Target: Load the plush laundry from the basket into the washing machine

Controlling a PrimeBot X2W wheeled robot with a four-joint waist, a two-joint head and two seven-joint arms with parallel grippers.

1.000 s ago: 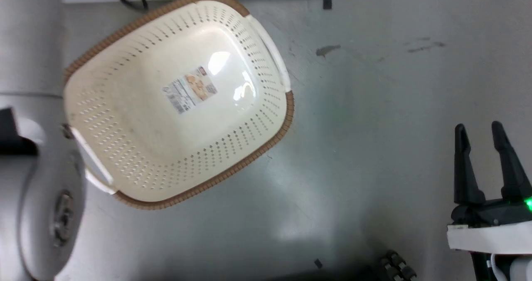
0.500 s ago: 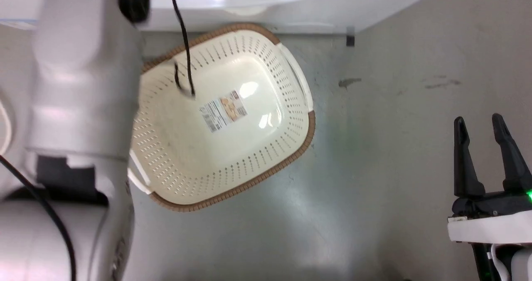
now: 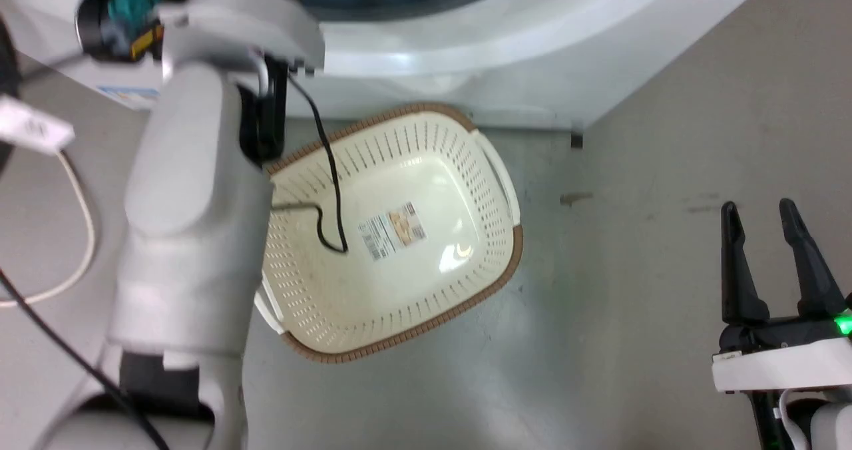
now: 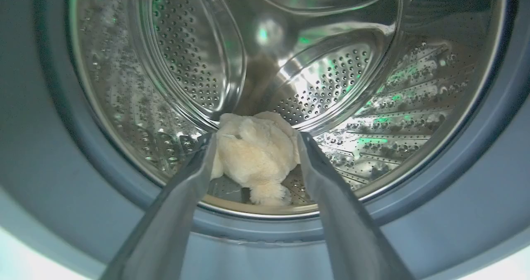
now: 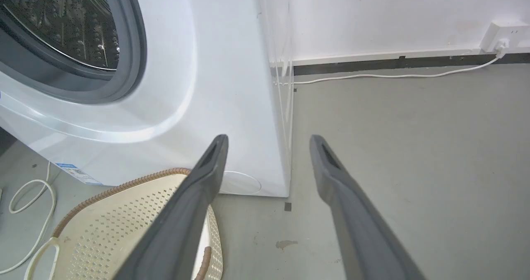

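Note:
The cream plush laundry (image 4: 256,160) lies low in the steel drum (image 4: 331,64) of the washing machine (image 3: 532,57), just behind the front lip. My left gripper (image 4: 256,141) is open at the grey door ring, its fingers standing either side of the plush in the left wrist view; I cannot tell if they touch it. The basket (image 3: 516,257) sits on the floor before the washing machine (image 5: 215,64), showing its bare bottom and label. In the right wrist view the basket (image 5: 136,179) is at the lower left. My right gripper (image 3: 759,205) hangs open over bare floor right of the basket, holding nothing (image 5: 269,138).
My pale left arm (image 3: 193,224) crosses the basket's left side, and a black cable (image 3: 329,190) dangles from it over the basket. A white cord (image 3: 73,237) loops on the floor at the left. A wall socket (image 5: 503,35) feeds a cord along the baseboard. Grey floor (image 3: 632,303) spreads to the right.
The head camera has tilted up: the basket sits lower and smaller in its view and the washer's front has come in. My left arm now rises through that view. The right gripper stays open.

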